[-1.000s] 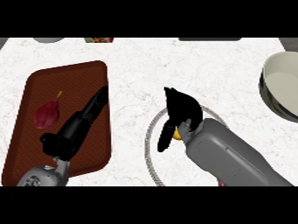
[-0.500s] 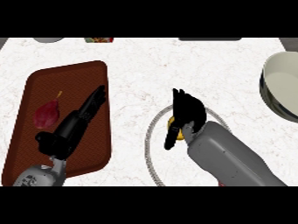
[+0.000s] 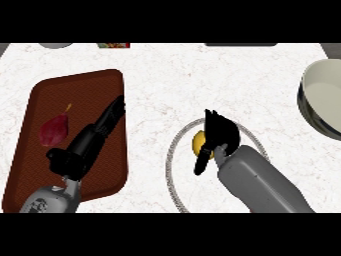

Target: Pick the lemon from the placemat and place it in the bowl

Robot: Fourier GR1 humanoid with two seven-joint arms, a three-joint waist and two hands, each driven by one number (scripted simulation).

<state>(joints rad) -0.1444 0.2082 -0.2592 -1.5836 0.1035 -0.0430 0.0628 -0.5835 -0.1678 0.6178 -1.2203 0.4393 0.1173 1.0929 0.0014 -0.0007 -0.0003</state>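
The yellow lemon (image 3: 199, 142) lies on a round white placemat (image 3: 174, 165) with a grey rim, near the counter's middle. My right hand (image 3: 223, 134) sits over the lemon's right side, fingers still extended and thumb reaching down along its right, so only part of the lemon shows. The grey-green bowl (image 3: 334, 102) stands at the right edge, well apart from the hand. My left hand (image 3: 92, 137) lies open with straight fingers on the brown tray (image 3: 36, 100).
A dark red vegetable (image 3: 54, 128) rests on the brown tray just left of my left hand. Small objects (image 3: 114, 45) stand along the far edge of the white marble counter (image 3: 173, 75).
My right hand has moved right and towards me over the lemon, not yet closed around it. My left hand has barely shifted on the tray.
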